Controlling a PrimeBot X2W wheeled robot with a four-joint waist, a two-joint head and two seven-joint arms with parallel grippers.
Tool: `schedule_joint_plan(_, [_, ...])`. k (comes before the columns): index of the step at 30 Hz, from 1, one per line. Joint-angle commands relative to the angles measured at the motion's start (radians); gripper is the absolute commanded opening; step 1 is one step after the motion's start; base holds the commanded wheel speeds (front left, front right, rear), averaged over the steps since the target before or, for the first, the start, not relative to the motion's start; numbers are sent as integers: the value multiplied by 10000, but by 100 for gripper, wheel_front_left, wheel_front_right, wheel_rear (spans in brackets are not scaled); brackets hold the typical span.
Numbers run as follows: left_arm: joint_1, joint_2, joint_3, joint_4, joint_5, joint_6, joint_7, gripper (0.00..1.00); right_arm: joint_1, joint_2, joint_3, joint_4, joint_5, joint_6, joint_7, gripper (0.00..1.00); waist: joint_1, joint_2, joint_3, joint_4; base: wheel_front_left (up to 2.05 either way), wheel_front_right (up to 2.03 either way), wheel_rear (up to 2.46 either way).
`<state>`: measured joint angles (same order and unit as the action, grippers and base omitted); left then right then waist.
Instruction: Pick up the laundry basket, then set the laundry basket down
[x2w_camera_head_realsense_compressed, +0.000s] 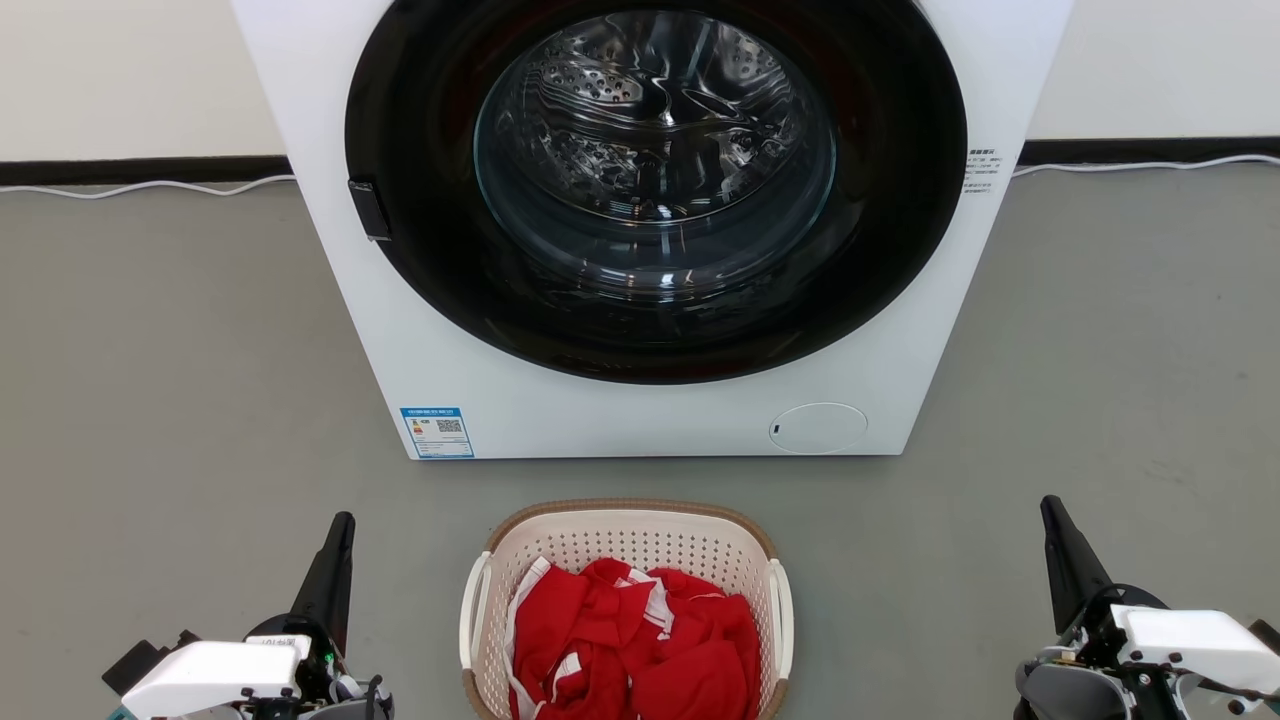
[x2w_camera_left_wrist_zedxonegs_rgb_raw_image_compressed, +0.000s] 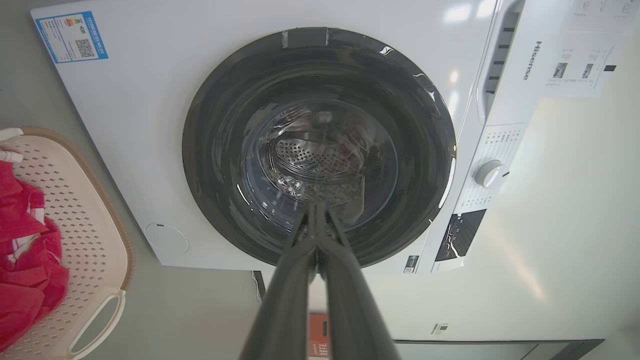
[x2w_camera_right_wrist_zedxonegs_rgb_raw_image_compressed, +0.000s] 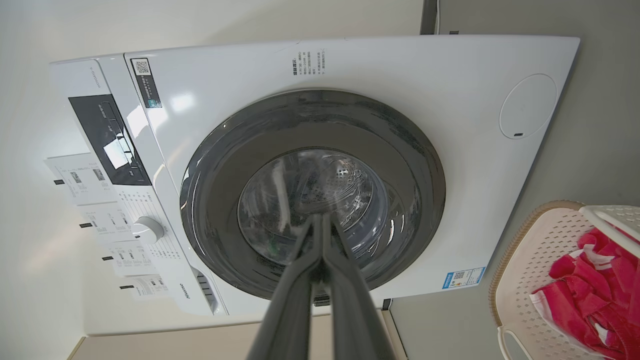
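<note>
— Where's the laundry basket (x2w_camera_head_realsense_compressed: 640, 545)?
— On the floor (x2w_camera_head_realsense_compressed: 200, 400) before the washing machine (x2w_camera_head_realsense_compressed: 640, 425), red cloth (x2w_camera_head_realsense_compressed: 640, 640) inside, between the 2 pincers, well apart from each.
— Gripping anything?
— No. Left gripper (x2w_camera_head_realsense_compressed: 342, 522) and right gripper (x2w_camera_head_realsense_compressed: 1050, 508) are pinched closed, empty.

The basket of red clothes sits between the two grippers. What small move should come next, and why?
The left gripper and right gripper are shut, empty, and well apart from the laundry basket, which rests on the floor. So probably bring both inward toward its white side handles.
</note>
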<state>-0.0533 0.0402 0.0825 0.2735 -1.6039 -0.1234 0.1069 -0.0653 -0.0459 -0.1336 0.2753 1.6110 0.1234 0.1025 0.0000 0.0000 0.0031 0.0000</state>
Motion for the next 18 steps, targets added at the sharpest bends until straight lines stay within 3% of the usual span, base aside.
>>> schedule_joint_plan(1, [-547,100,308,-287,-51,-73,60,0,-426,-43,201,-305,-21,73,105,0,0,0,0,0,0,0,0])
schedule_joint_plan(18, [-547,100,308,-287,-51,-73,60,0,-426,-43,201,-305,-21,73,105,0,0,0,0,0,0,0,0])
